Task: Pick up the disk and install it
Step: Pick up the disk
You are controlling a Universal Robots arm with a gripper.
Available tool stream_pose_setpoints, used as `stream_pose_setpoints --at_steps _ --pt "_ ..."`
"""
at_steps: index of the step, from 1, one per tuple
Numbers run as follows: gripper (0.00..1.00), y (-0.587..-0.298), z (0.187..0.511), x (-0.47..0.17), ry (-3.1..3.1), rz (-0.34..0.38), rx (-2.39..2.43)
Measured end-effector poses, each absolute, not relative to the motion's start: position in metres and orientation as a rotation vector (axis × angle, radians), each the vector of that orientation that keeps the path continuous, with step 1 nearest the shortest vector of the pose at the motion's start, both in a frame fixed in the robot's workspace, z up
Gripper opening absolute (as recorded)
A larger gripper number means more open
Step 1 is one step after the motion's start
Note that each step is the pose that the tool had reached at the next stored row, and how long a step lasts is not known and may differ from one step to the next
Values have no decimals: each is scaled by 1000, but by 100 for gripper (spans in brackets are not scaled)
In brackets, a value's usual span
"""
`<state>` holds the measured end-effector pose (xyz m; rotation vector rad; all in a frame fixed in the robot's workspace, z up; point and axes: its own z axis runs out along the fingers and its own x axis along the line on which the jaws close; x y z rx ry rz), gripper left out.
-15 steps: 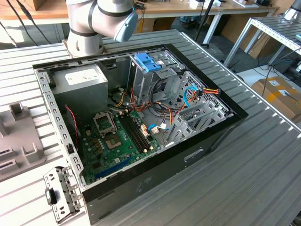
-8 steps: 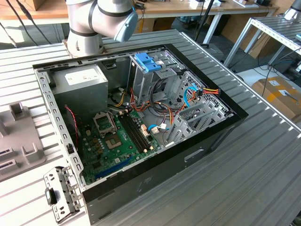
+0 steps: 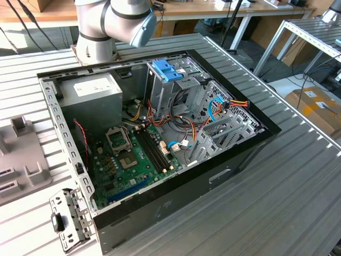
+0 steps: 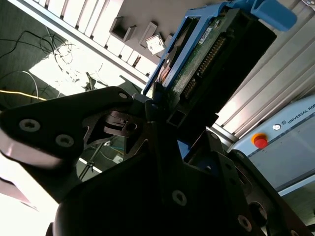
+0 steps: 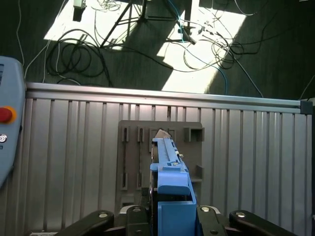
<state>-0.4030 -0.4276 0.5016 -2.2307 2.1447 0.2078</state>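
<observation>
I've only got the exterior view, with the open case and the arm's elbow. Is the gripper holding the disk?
Observer: Yes. In the first wrist view the gripper is shut on the disk, which is seen edge on.
Operator: Is it over the case?
Observer: No. That view shows the ribbed table past the disk, with a grey slotted holder lying on it.
Operator: Which face of the disk shows?
Observer: In the second wrist view its green circuit board faces the camera, with the blue tab at the end away from the gripper.
</observation>
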Motion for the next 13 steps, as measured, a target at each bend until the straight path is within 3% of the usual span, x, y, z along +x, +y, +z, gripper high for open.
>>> stream_pose_setpoints --at_steps 13 --pt "36 -436 502 -403 2145 208 -2231"
